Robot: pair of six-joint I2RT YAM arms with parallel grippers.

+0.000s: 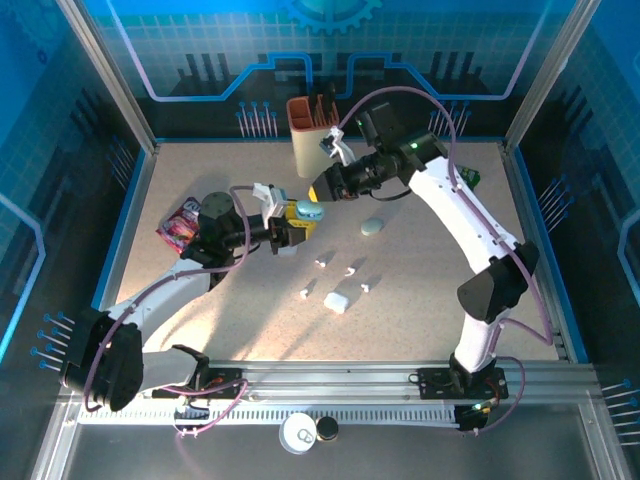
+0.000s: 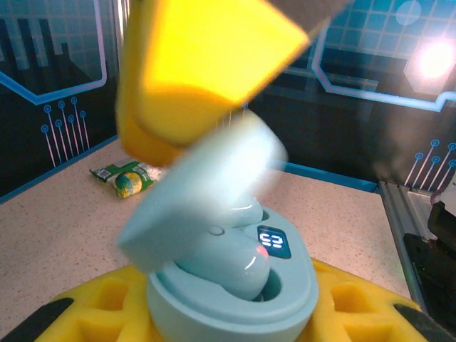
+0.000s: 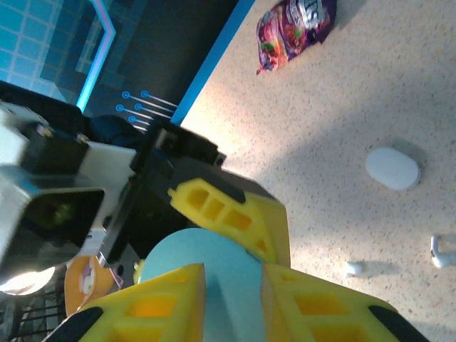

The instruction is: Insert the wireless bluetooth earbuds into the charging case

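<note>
I am readying the blue case [image 2: 214, 292], clenched in my left pincer [image 1: 296, 228], right pincer [image 3: 231, 285] over the outer side of its raised lid [image 2: 199, 192], grip unclear, with white earbuds [image 1: 322, 262] lying on the table [image 1: 430, 300] beside both, awaiting a delicate pickup.
</note>
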